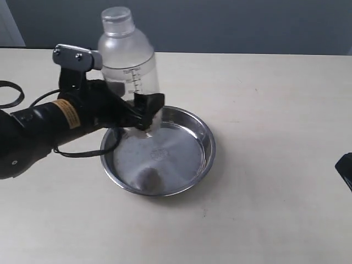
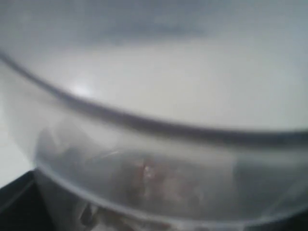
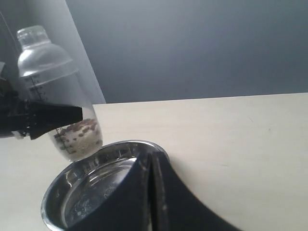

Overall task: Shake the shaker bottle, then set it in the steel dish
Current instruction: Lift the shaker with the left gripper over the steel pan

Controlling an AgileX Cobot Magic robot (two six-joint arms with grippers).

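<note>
Evidently the shaking step is at hand. The shaker bottle (image 1: 129, 60) is grasped low on its body by the left hand (image 1: 147, 113) and is held in the air, slightly tilted, over the far rim of the steel dish (image 1: 211, 144), which rests on the table (image 1: 275, 99). Brown pellets (image 3: 83, 129) are seen at the bottle's base. Whether the shaking has begun cannot be told. The bottle is not yet set down, so lowering and release are judged to be left. The right hand (image 3: 152, 192) is seen clenched and empty, well to the right of the dish.
</note>
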